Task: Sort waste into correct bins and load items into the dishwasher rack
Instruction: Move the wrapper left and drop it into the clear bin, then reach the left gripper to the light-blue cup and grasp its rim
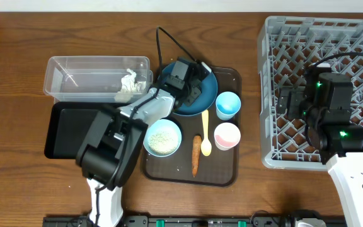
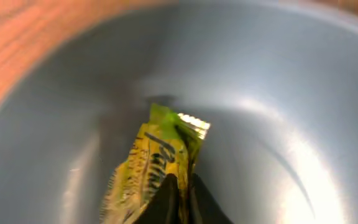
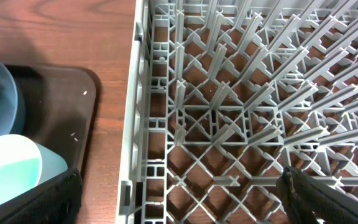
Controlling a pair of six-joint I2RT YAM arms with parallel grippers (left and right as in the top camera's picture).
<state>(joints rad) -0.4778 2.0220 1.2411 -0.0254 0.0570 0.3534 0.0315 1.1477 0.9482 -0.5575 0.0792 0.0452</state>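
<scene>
Pinching the green-yellow snack wrapper (image 2: 151, 168) by its near end, my left claw (image 2: 179, 200) is shut tight on it, with the rest of the foil standing out ahead of the fingertips and the dark blue plate (image 2: 278, 124) directly beneath. My worry is the hold: from the wrist view I seem to have only a narrow strip of crinkled film between the tips, so a quick lift or swing could let it slide free and drop back onto the plate or the brown serving tray (image 1: 229, 79) under it. If the tips are also pressing on the plate, which I cannot tell, raising the claw at an angle could drag or tip the plate. The bins sit to the left of the claw: the clear tub (image 1: 99, 75), with the crumpled tissue (image 1: 129, 82) inside, is nearest, and the black tray (image 1: 68, 129) lies left and back toward the arm's base. A low carry could clip the tub's near wall, and letting go early would leave the wrapper on the counter or in the wrong bin. My right claw (image 3: 182, 196) hangs wide and empty over the dishwasher rack (image 3: 229, 93), well apart, so I see no clash between arms.
</scene>
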